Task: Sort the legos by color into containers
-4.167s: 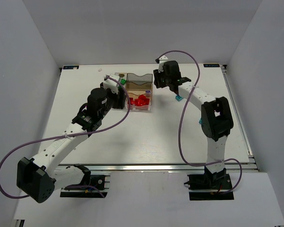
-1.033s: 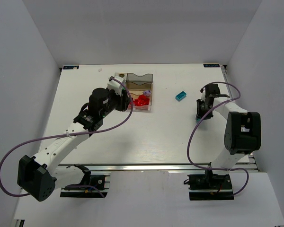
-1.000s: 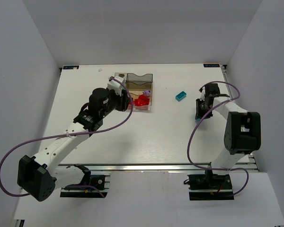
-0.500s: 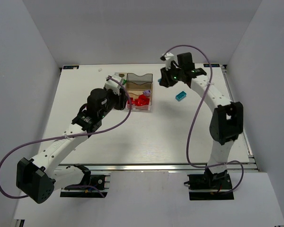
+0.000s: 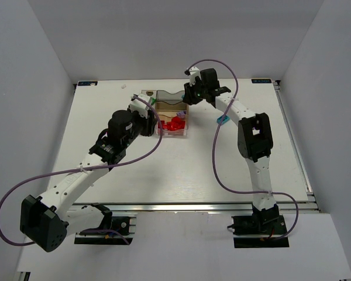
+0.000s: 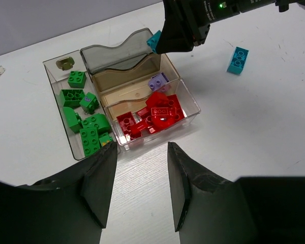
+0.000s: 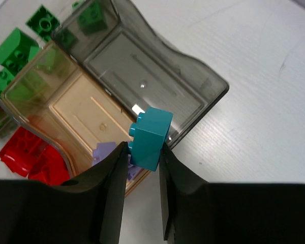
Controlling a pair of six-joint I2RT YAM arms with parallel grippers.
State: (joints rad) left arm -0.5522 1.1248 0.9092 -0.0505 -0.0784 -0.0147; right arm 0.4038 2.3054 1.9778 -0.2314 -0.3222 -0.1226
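While right hand grips teal brick above tray rim, left hand spread.

1. Right wrist view: the right fingers run off the bottom edge. One of them partly covers the lilac brick.
2. Same view: the green bricks and the tray are cut by the left edge.
3. Left wrist view: the held teal brick shows only a corner — the rest, and the grip on it, sits behind the right arm's black housing.
4. The left fingers have their bases cut off below.
5. Small tan object at the narrow compartment's far end — cannot identify.
6. Top view: the loose teal brick on the counter is partly under the right arm. Tray contents are too small to count.
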